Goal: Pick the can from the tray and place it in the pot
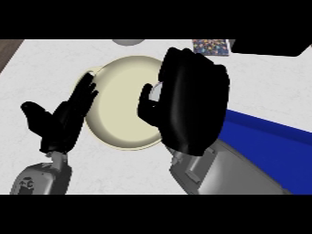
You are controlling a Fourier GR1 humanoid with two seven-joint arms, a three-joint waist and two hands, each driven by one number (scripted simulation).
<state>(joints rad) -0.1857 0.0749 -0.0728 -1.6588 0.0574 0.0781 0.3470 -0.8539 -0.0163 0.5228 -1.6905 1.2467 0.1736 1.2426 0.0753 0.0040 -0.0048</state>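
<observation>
Head view: the can (156,93) is showing only as a pale sliver inside the curled right hand (189,103), over the cream pot (121,114); its axis is too hidden to tell. The left hand (62,119) is resting open beside the pot on the white counter (23,82), and the blue tray (280,151) is lying partly cut off at right.

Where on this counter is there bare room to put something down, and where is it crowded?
Bare white counter lies left of the cream pot, beyond the open left hand. Another bare strip runs along the near edge, between the two forearms. The middle is crowded: the right hand, curled round something pale, hangs over the pot's right rim, with the blue tray close to its right.
</observation>
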